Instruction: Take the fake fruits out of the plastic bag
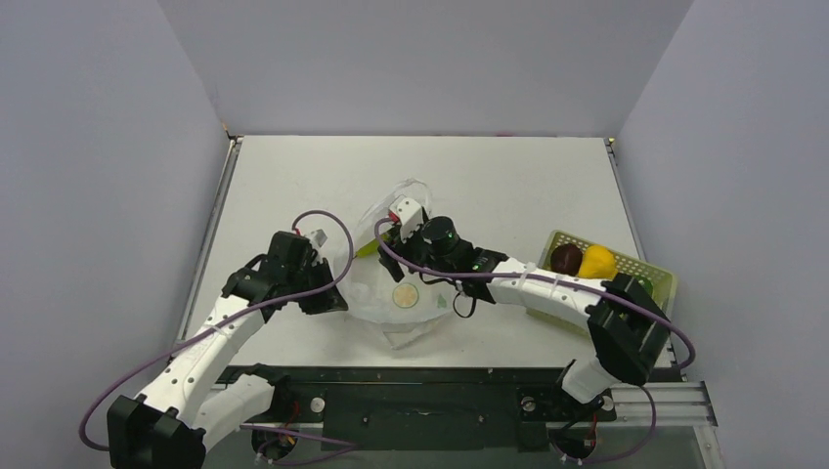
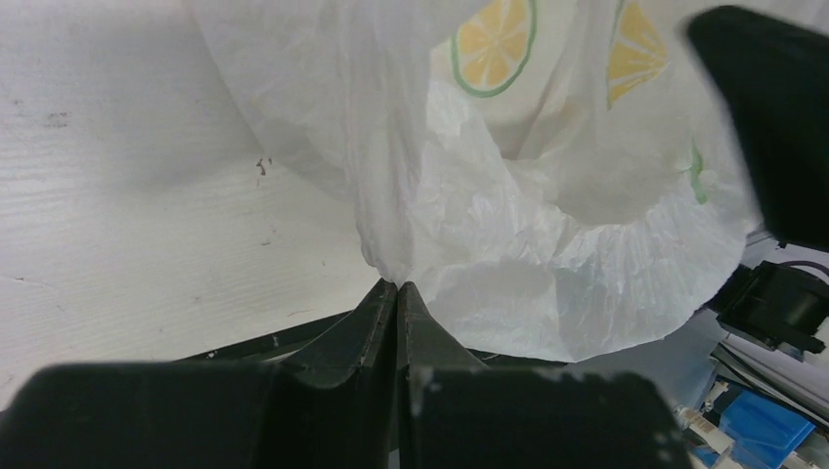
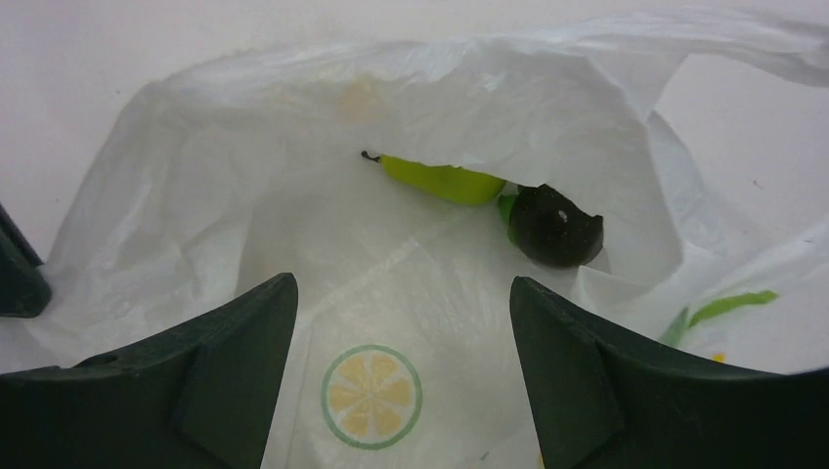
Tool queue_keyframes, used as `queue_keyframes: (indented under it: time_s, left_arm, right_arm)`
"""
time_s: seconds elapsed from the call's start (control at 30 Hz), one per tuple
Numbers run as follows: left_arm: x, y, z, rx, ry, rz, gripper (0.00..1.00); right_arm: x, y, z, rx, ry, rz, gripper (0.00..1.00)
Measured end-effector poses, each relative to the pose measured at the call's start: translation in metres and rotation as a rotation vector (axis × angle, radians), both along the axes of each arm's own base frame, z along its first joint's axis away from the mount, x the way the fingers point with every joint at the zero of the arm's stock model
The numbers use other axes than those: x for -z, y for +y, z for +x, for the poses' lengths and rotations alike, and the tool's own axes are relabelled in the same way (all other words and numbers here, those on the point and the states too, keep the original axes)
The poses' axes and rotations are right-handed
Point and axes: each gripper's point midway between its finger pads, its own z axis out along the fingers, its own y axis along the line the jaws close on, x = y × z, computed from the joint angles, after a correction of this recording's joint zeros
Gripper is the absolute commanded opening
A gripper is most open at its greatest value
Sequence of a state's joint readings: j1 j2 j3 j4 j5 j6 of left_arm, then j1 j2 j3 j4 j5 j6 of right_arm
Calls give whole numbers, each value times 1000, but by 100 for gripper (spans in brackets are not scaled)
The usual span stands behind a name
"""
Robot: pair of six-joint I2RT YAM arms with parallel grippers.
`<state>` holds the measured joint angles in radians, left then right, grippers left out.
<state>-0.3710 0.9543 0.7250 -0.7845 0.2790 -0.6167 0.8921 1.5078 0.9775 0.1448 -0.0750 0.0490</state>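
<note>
The plastic bag lies crumpled at the table's middle, white with lemon-slice logos. My left gripper is shut on a fold of the bag's edge; the bag bulges beyond its tips. My right gripper is open and empty at the bag's mouth. Inside the bag lie a green pear and a dark purple fruit, just past my fingers. A green bit shows through the bag in the top view.
A pale yellow-green perforated basket stands at the right and holds a dark purple fruit, a yellow lumpy fruit and a green one. The right arm reaches across from it to the bag.
</note>
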Motion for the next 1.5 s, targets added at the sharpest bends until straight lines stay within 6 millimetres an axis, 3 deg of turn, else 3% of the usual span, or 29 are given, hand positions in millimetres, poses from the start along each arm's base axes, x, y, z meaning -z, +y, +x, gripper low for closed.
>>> queue_keyframes:
  time_s: [0.13, 0.23, 0.43, 0.77, 1.07, 1.2, 1.27, 1.33, 1.43, 1.5]
  left_arm:
    - [-23, -4, 12, 5, -47, -15, 0]
    - [-32, -6, 17, 10, -70, -21, 0]
    - [-32, -6, 13, 26, -56, -15, 0]
    - [-29, -4, 9, 21, -29, -11, 0]
    - [-27, -2, 5, 17, -11, -4, 0]
    - [-26, 0, 5, 10, -3, 4, 0]
    - [-26, 2, 5, 4, -3, 8, 0]
    - [-26, 2, 5, 2, -4, 10, 0]
    - [-26, 3, 5, -1, -3, 14, 0]
    - [-26, 4, 2, 10, -1, 16, 0]
  right_arm:
    - [33, 10, 8, -26, 3, -79, 78]
    - [49, 7, 23, 17, -28, -148, 80]
    - [70, 0, 60, 133, -115, -296, 80]
    - [75, -2, 95, 193, -232, -444, 82]
    - [103, 2, 120, 197, -244, -531, 82]
    - [104, 6, 138, 230, -256, -564, 80]
    - [102, 8, 150, 255, -269, -576, 76]
    - [101, 6, 158, 275, -276, -595, 62]
    - [103, 8, 170, 289, -271, -630, 30]
    - [104, 9, 175, 297, -270, -647, 20]
